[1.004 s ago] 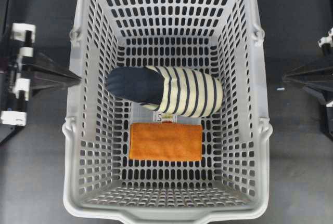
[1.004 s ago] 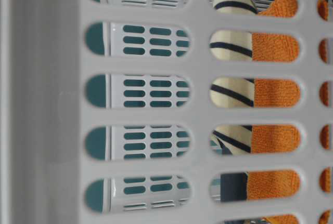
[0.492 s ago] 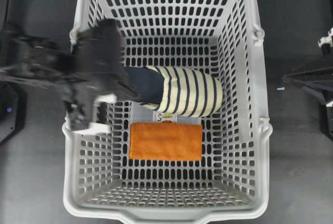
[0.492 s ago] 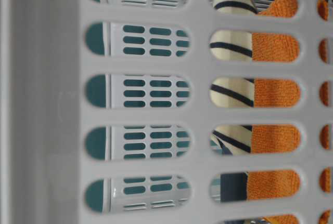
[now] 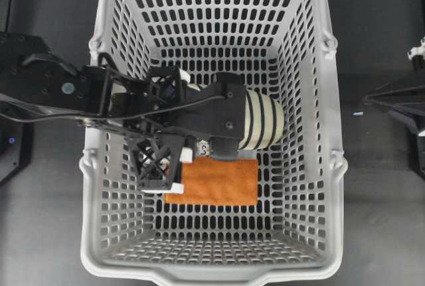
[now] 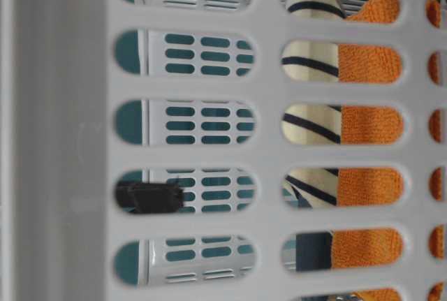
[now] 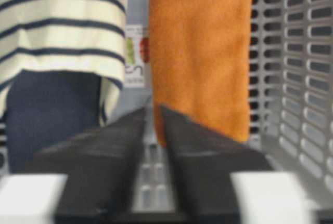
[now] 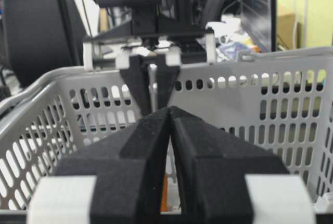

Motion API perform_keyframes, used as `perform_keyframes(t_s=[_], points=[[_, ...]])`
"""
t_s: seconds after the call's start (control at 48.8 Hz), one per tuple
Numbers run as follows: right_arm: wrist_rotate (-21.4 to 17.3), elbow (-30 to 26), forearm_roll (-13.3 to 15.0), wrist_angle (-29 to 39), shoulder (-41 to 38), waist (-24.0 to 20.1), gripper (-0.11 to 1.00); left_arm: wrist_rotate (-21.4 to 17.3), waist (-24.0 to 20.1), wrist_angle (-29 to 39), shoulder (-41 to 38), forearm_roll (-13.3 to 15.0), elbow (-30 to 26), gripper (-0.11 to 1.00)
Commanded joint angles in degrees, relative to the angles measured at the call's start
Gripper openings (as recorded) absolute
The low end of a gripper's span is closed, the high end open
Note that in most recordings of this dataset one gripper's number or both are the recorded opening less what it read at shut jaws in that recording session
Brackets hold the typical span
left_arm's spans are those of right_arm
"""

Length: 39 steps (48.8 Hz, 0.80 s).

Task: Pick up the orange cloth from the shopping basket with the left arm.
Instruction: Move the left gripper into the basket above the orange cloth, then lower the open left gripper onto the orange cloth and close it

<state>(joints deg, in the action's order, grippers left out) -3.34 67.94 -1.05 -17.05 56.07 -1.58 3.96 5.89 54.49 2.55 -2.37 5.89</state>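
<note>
The orange cloth [image 5: 222,183] lies flat on the floor of the shopping basket [image 5: 212,274], in front of a navy and cream striped slipper [image 5: 262,120]. My left arm reaches in over the basket's left wall. My left gripper [image 5: 166,170] hangs above the cloth's left end, apart from it. In the left wrist view the left gripper [image 7: 153,108] has its jaws almost together with nothing between them, tips at the cloth's [image 7: 197,52] near edge. My right gripper [image 8: 170,110] is shut and empty outside the basket's right wall [image 8: 250,109], and it also shows in the overhead view [image 5: 366,99].
The slipper [image 7: 57,26] lies close beside the cloth, its navy end under my left arm. A small printed label [image 7: 136,52] sits on the basket floor between them. The slotted wall [image 7: 296,52] runs along the cloth's other side.
My left arm has swung from outside the basket's left wall into the basket, ending over the slipper's navy end and the cloth's left end. The cloth, slipper and right arm have not moved.
</note>
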Motion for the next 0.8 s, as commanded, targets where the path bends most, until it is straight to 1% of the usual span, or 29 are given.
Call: perform_keyframes(t_s=[0.0, 0.041, 0.082, 0.143, 0.205, 0.246, 0.287, 0.369, 0.471, 0.615, 0.778], points=[[-0.1, -0.4, -0.3, -0.3, 0.2, -0.3, -0.01, 0.1, 0.4, -0.5, -0.4, -0.3, -1.3, 0.27], [-0.2, -0.4, -0.3, -0.4, 0.4, -0.4, -0.01, 0.1, 0.4, -1.0, -1.0, -0.3, -1.2, 0.39], [-0.2, -0.4, -0.3, -0.3, 0.6, -0.5, -0.01, 0.1, 0.6, -1.8, -1.6, -0.2, -1.2, 0.53], [-0.1, -0.4, -0.3, -0.4, 0.9, -0.7, -0.01, 0.1, 1.1, -3.8, -2.7, -0.3, -1.0, 0.70], [-0.2, -0.4, -0.3, -0.4, 1.0, -0.8, -0.01, 0.1, 1.3, -5.4, -3.8, -0.2, -0.5, 0.84], [-0.2, -0.4, -0.3, -0.4, 1.0, -0.8, -0.01, 0.2, 1.3, -6.3, -4.4, -0.2, -0.3, 0.89], [-0.2, -0.4, -0.3, -0.4, 1.0, -0.8, -0.01, 0.3, 1.4, -7.2, -5.0, -0.3, 0.0, 0.90], [-0.2, -0.5, -0.3, -0.4, 1.0, -0.9, -0.01, 1.0, 1.5, -9.4, -6.2, -0.2, 0.2, 0.89], [-0.2, -0.4, -0.3, -0.4, 1.1, -0.8, -0.01, 2.8, 1.9, -11.4, -7.6, -0.2, 0.5, 0.90], [-0.3, -0.4, -0.3, -0.4, 1.0, -0.8, -0.01, 5.5, 2.4, -12.2, -9.1, -0.2, 2.1, 0.90], [-0.3, -0.4, -0.3, -0.4, 1.0, -0.8, -0.01, 6.2, 2.8, -15.6, -9.8, -0.2, 3.9, 0.90]])
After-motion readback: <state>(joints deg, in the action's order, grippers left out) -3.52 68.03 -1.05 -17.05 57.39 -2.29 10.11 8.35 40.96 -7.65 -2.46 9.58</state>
